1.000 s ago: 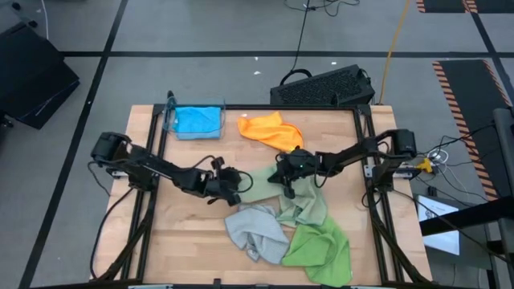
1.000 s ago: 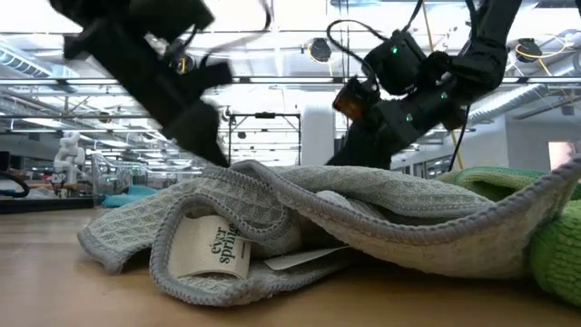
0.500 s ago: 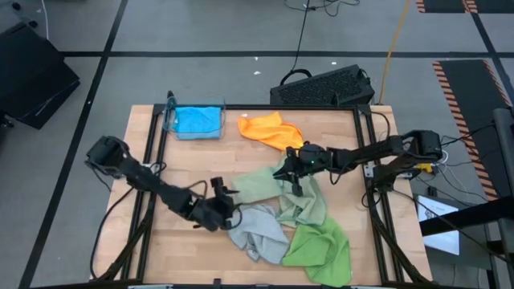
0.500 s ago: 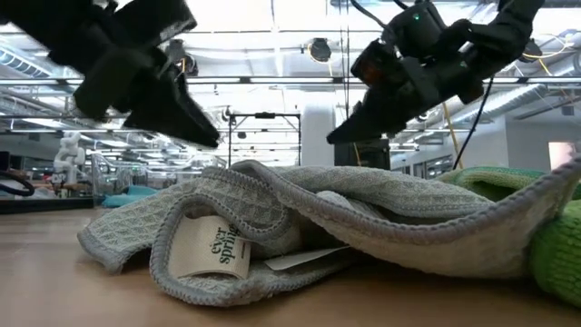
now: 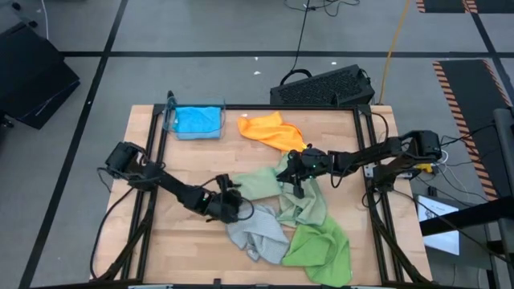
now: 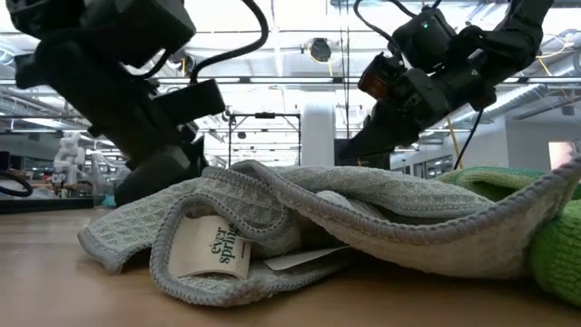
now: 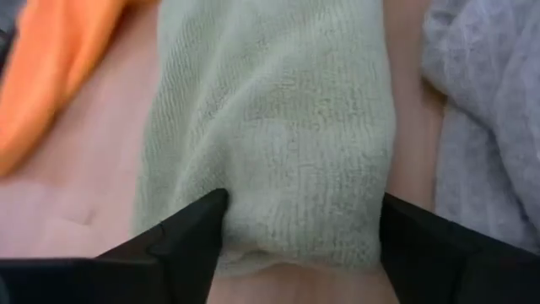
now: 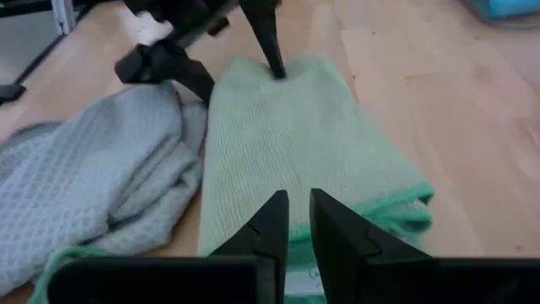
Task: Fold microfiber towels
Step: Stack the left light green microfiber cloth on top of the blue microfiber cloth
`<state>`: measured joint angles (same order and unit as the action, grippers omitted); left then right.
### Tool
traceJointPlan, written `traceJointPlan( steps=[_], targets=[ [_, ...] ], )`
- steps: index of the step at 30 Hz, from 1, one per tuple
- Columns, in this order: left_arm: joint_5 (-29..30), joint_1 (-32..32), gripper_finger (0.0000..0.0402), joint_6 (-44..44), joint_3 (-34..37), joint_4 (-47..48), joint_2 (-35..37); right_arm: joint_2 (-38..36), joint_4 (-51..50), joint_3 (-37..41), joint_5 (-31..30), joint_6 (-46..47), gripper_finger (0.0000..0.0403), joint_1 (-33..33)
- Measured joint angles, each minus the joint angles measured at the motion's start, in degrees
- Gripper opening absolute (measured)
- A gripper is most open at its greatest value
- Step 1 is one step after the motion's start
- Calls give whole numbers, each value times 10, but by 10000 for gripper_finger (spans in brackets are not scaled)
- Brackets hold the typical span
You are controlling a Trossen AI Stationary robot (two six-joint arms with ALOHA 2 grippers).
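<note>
A pale sage green towel [image 5: 255,185] lies at mid-table between my two grippers. My left gripper [image 7: 301,203] is open; its fingers stand on either side of the towel's left end [image 7: 287,236]. I cannot tell whether they touch it. My right gripper [image 8: 299,203] is nearly shut but empty, above the same towel's right end. A second sage towel [image 5: 312,205], a grey towel [image 5: 257,229] and a bright green towel [image 5: 321,245] lie bunched toward the near edge. An orange towel [image 5: 271,130] lies at the far side. A blue towel [image 5: 197,120] sits in a clear bin. My right gripper hovers over the sage towel's right end [image 8: 295,181] with nothing between its two nearly closed fingers, coming slanted down from the table's right side. That end lies on the table, as does the remainder of the towel, reaching toward my left gripper.
A dark keyboard-like case [image 5: 325,87] sits beyond the far edge. Bare wood [image 5: 185,160] shows on the table's left half. In the low view the grey towel [image 6: 300,218] fills the foreground and hides both grippers' fingertips.
My left gripper has swung toward the near edge, come down to the sage towel's left end, and opened wide. My right gripper has drawn back a little toward the right edge and risen, but the towel's right end has stayed down on the table.
</note>
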<state>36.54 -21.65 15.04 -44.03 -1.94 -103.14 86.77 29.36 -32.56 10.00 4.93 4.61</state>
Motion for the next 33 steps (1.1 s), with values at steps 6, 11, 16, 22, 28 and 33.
traceJointPlan(
  steps=[6,11,16,22,28,33],
  targets=[
    [-31,20,224,22,-1,-7,-9,0,-1,0,-14,2,45,-9],
    [-6,23,127,-20,1,4,-1,0,-1,0,-14,-5,45,-10],
    [-6,33,21,-84,1,27,39,0,-7,0,-14,-15,45,-10],
    [-5,54,32,-162,-1,82,148,0,-12,0,-14,-28,45,-10],
    [-10,106,20,-234,0,153,270,0,-11,0,-14,-45,45,-10],
    [-15,162,21,-278,0,184,369,0,-12,0,-13,-58,45,-10]
  ],
)
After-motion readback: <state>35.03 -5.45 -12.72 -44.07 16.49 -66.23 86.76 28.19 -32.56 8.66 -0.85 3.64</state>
